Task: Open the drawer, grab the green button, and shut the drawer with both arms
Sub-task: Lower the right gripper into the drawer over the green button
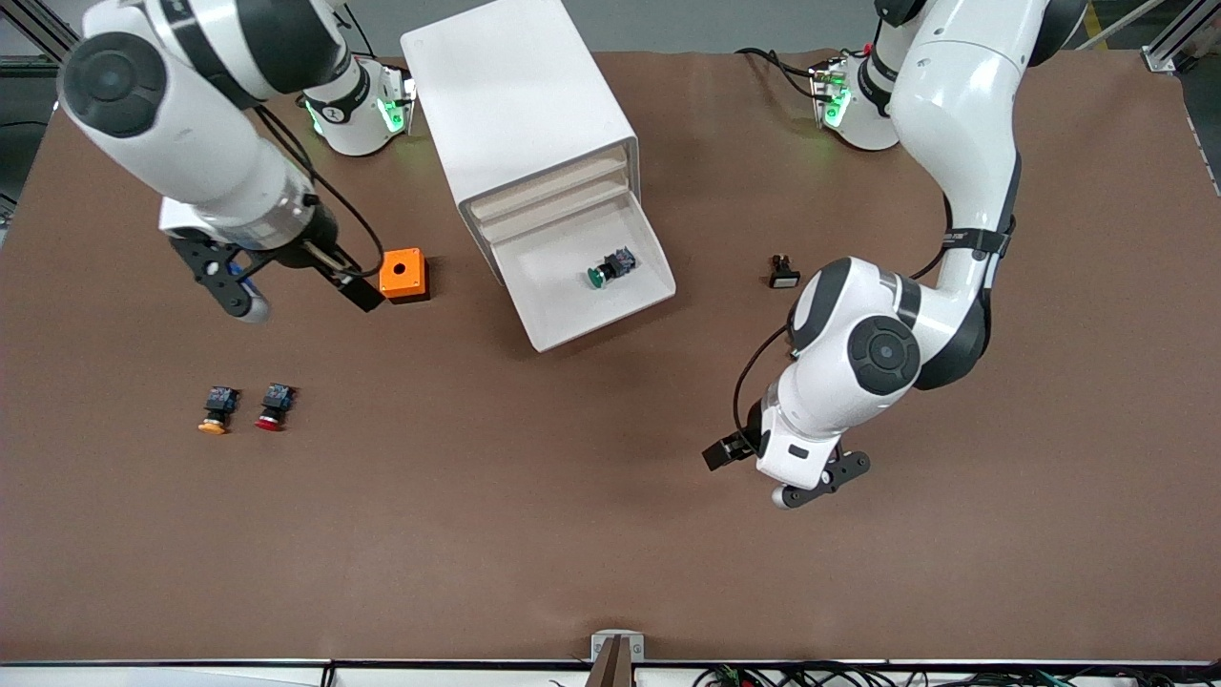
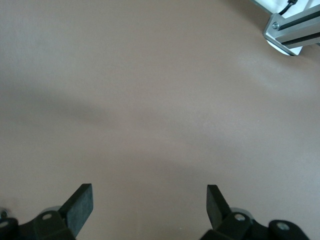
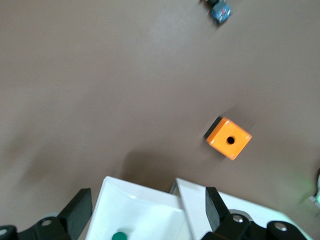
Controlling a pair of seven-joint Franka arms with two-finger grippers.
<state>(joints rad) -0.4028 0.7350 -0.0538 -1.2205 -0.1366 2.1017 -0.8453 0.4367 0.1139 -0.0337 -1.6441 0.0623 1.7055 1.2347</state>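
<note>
Jaws apart, the left gripper (image 1: 784,474) and right gripper (image 1: 298,286) hang over bare table (image 1: 534,496). The green button (image 1: 610,268) lies in the open drawer (image 1: 589,283), cap toward the right arm's end.

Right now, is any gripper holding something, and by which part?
Nothing is held. The left gripper is open over bare table; the right gripper is open above bare table beside the drawer, where the button lies.

The button (image 1: 610,268) lies in the open drawer (image 1: 582,320) of the cabinet (image 1: 520,105); a box (image 1: 403,274) sits beside it toward the right arm's end.
</note>
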